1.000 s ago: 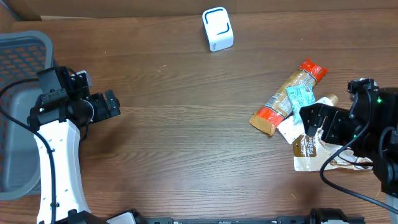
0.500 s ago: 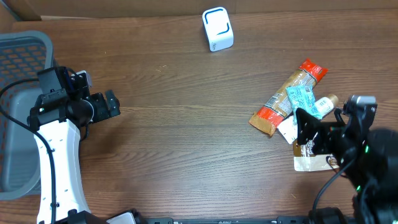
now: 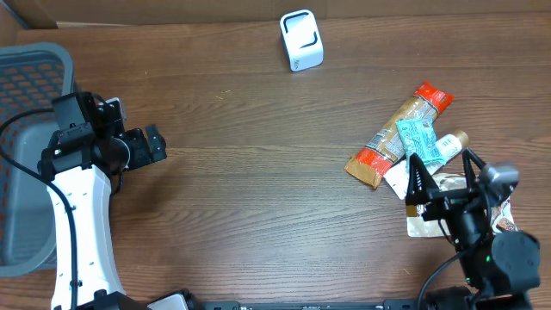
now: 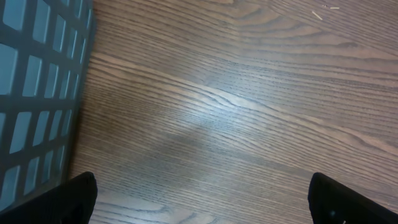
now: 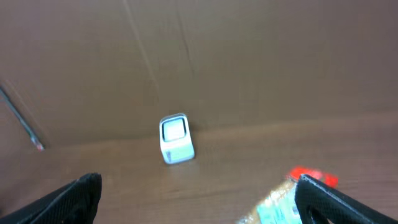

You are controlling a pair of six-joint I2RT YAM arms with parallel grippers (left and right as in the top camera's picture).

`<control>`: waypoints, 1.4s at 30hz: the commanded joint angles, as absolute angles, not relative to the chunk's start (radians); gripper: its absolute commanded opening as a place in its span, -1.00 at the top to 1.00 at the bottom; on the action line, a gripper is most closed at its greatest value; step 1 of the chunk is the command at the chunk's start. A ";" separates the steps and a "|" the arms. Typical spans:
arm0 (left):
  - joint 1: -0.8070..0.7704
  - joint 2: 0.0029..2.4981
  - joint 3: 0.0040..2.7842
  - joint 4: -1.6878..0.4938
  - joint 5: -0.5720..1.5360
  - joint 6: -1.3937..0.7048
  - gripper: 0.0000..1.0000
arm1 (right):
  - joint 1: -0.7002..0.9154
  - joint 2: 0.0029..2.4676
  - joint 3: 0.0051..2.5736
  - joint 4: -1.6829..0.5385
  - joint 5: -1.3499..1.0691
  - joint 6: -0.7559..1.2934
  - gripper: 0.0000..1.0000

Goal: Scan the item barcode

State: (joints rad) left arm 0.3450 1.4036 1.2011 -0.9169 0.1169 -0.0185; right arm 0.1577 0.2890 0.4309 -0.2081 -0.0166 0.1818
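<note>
The white barcode scanner (image 3: pixel 301 40) stands at the table's far edge, and it also shows small in the right wrist view as the scanner (image 5: pixel 175 138). A pile of items lies at the right: a long orange-red cracker pack (image 3: pixel 400 131), a teal packet (image 3: pixel 419 135), a small bottle (image 3: pixel 449 143) and a brown-white pouch (image 3: pixel 428 209). My right gripper (image 3: pixel 441 176) is raised over the pile's near side, tilted toward the scanner, open and holding nothing; the right gripper (image 5: pixel 199 202) has the red pack (image 5: pixel 311 177) near its right finger. My left gripper (image 3: pixel 151 145) stands open over bare wood.
A grey plastic basket (image 3: pixel 26 155) stands at the left edge, close beside the left arm; its grid wall (image 4: pixel 37 93) fills the left of the left wrist view. A brown cardboard wall (image 5: pixel 249 56) stands behind the scanner.
The right arm has swung up off the pile and drawn toward the table's front, its fingers now tilted up and forward. The left arm has not moved.
</note>
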 commanded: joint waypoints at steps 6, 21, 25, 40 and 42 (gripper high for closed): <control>0.344 1.402 1.207 -0.916 0.124 0.000 -0.99 | 0.163 0.136 0.215 -0.030 -0.001 0.174 -1.00; 0.344 1.402 1.207 -0.916 0.124 0.000 -0.99 | 0.163 0.002 0.008 0.220 -0.001 0.175 -1.00; 0.344 1.402 1.207 -0.916 0.123 0.000 -0.99 | 0.163 0.002 0.008 0.183 -0.001 0.175 -1.00; 0.344 1.402 1.207 -0.916 0.124 0.000 -0.99 | 0.163 0.003 0.008 -0.084 -0.001 0.175 -1.00; 0.344 1.402 1.207 -0.916 0.124 0.000 -0.99 | 0.163 0.003 0.008 -0.084 -0.001 0.175 -1.00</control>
State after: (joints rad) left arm 0.3450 1.4036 1.2011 -0.9173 0.1169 -0.0185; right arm 0.1577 0.0128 0.0185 -0.0898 -0.0105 0.1818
